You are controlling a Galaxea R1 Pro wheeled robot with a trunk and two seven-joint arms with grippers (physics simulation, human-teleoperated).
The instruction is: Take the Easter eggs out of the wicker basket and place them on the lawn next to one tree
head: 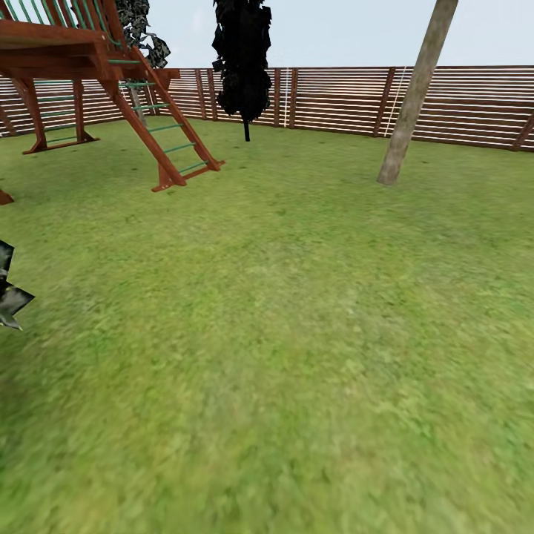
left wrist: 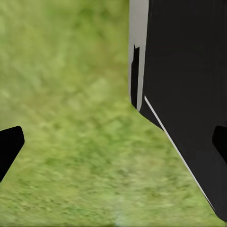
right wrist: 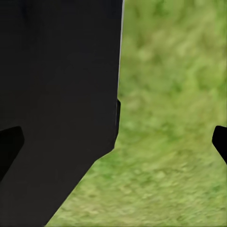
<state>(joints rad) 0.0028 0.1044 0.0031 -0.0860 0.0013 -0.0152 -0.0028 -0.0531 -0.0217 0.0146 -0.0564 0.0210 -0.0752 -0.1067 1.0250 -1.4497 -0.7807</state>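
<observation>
Head view shows the lawn [head: 297, 334] spreading wide, with the pale trunk of the tree [head: 415, 96] standing far ahead to the right, near the wooden fence [head: 475, 104]. A black cypress [head: 242, 59] and a red play frame [head: 89, 67] stand left. Both wrist views look at grass: left gripper [left wrist: 113, 144] and right gripper [right wrist: 113, 142] are wide open, holding nothing. No writing is readable.
</observation>
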